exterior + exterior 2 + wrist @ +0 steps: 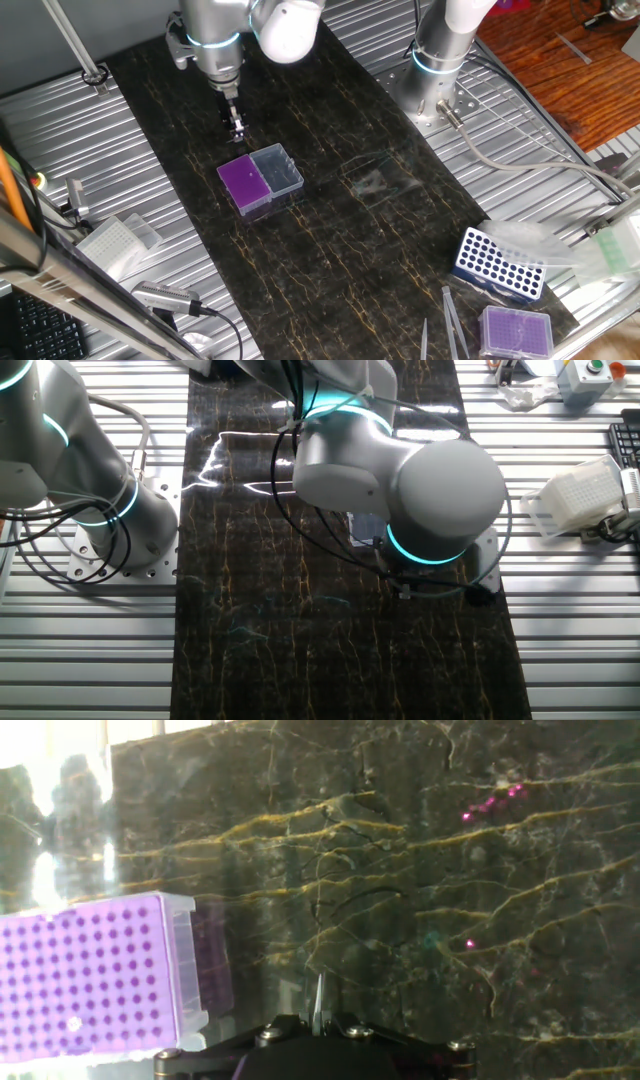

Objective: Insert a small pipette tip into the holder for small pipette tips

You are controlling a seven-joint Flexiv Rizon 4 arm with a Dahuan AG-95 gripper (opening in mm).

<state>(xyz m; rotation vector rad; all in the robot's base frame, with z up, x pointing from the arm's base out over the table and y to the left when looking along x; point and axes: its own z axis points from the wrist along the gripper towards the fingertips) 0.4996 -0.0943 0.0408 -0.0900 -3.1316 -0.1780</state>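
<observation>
The gripper (238, 128) hangs above the dark marbled mat (330, 260), just off the 11 o'clock corner of the holder for small pipette tips (259, 181). In the hand view the fingers meet narrowly at bottom centre, pinching a thin clear pipette tip (319, 995) that points up the frame from between them; it is held over bare mat, not over the holder.

The holder sits near the middle of the mat in one fixed view. Its vivid purple grid (242, 180) lies at the 9 o'clock half and its clear lid (279, 168) lies open flat at the 3 o'clock half. In the hand view the grid fills the lower left, at about 9 o'clock from the fingers, with rows of small holes visible. I cannot tell which holes are filled.

At 3 o'clock of the holder lies a faint clear plastic sheet (372, 180), apart from it. At the 4 o'clock end of the mat stands a blue rack (498, 264) with large round holes, and just below it a paler purple-topped box (516, 330). Two metal tweezers (452, 318) lie at 9 o'clock of that box.

In the other fixed view the arm's grey joint (420, 490) with its teal ring blocks most of the holder and gripper. A second arm base (438, 70) stands at 1 o'clock of the mat.
</observation>
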